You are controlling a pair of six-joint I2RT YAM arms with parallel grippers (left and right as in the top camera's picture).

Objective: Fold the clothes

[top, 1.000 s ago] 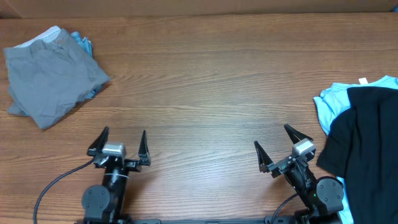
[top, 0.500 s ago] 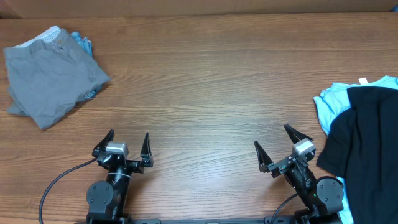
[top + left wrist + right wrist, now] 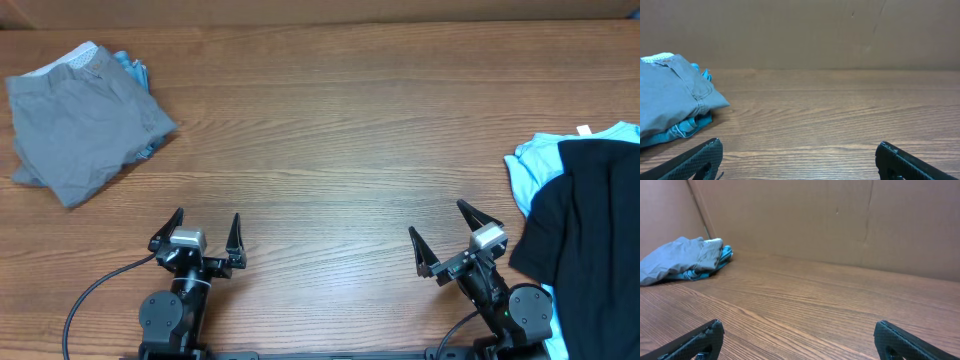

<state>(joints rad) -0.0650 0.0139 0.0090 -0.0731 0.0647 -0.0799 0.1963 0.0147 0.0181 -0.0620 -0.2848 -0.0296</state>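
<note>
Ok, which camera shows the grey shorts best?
Overhead: the grey shorts show their whole outline, top-left, lying over a blue piece. The left wrist view sees the shorts side-on, cropped by the frame edge. The right wrist view shows them cropped and distant.

The left arm's black two-finger gripper [image 3: 208, 216] now sits a little lower over the brown wooden table [image 3: 330, 130] than a second ago. The thin black cable [image 3: 100, 284] behind it shifts with it.
</note>
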